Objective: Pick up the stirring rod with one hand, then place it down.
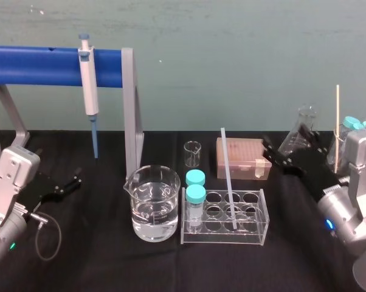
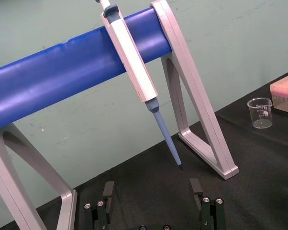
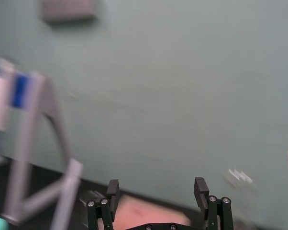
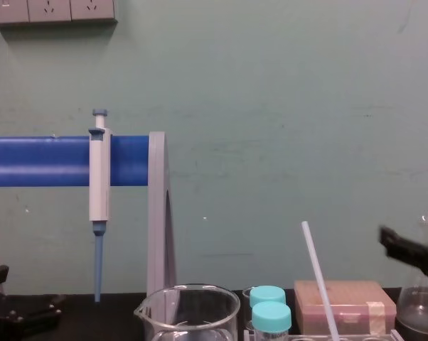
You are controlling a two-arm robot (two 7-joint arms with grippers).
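The stirring rod (image 1: pixel 228 179) is seen standing in a clear rack (image 1: pixel 256 226) near the middle of the black tabletop (image 1: pixel 110 261). Its lower end is set in one of the rack's right-hand holes, and it is tilted so that its upper end leans back and slightly to the left. It is touched by neither claw.

Two vials with teal caps (image 1: pixel 196 193) are held in the rack's left column. A large beaker of clear liquid (image 1: pixel 151 210) is placed just beside the rack on the left. Behind the rack, a small empty beaker (image 1: pixel 193 153) and a tan box (image 1: pixel 244 158) are set on the cloth.

The right claw (image 3: pixel 156 184) is held above the right part of the tabletop, close to the box's right end and in front of a glass flask (image 1: pixel 306 125). Its fingers are spread apart and nothing is gripped between them. It is kept apart from the rod.

The left claw (image 2: pixel 152 187) is parked low at the left edge, also released and empty. It is pointed toward a stand with a blue bar (image 1: pixel 49 66), from which a pipette (image 1: pixel 89 91) is hung.
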